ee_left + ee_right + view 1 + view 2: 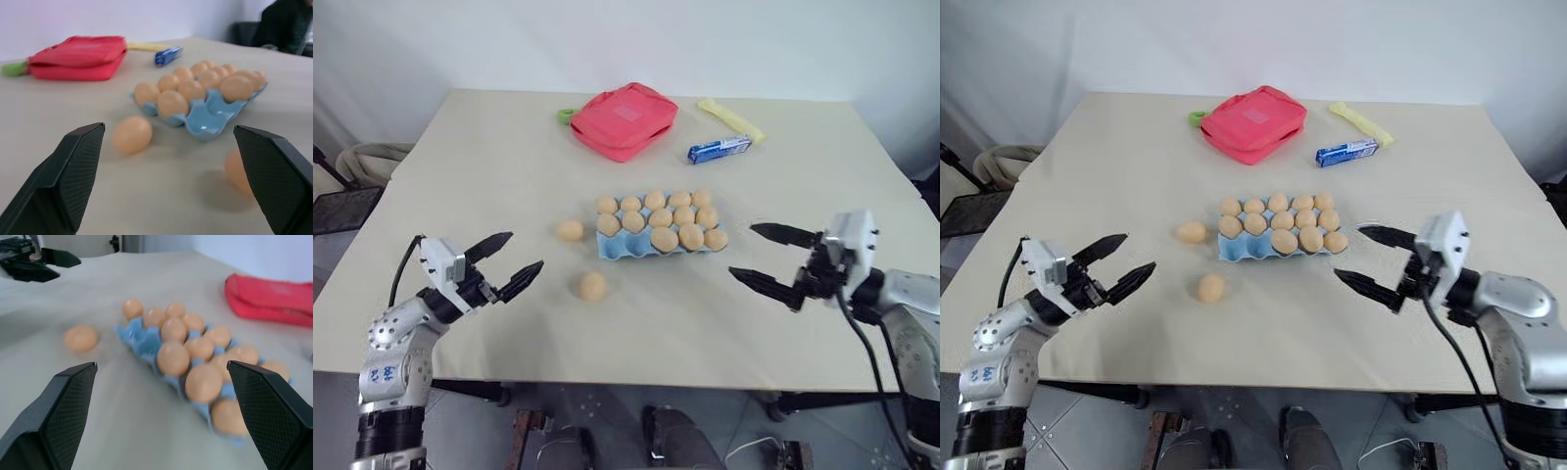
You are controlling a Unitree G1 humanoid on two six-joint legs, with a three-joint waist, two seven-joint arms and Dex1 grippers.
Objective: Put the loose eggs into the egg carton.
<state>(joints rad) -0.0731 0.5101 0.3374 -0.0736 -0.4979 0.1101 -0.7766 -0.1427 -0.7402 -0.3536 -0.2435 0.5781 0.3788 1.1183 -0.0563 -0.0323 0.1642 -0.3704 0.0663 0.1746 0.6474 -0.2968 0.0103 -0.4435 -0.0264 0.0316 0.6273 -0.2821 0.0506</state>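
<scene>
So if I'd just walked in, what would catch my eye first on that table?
Probably the light blue egg carton mid-table, nearly full of tan eggs, with two loose eggs on the tabletop to its left, one beside it and one nearer the robot. The left gripper and right gripper hang open on either side, and a red pouch lies at the far edge.

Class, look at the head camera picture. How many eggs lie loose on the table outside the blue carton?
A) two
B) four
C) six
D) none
A: two loose eggs lie on the table left of the egg carton, one beside its end, the other nearer the robot.
</scene>
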